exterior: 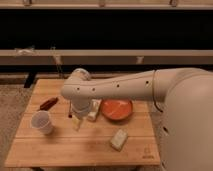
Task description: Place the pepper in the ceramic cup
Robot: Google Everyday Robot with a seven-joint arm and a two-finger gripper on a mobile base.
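While the gripper hangs spread & empty at frame ctr, the pepper lies at left, just above the ceramic cup; reaching over, the arm could tip it.

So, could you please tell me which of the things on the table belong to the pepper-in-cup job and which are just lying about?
For the job:
pepper, at the left of the table
ceramic cup, just in front of it
gripper, open, above mid-table, right of both

Lying about:
orange-red bowl
pale object beside the bowl
pale block nearer the front edge
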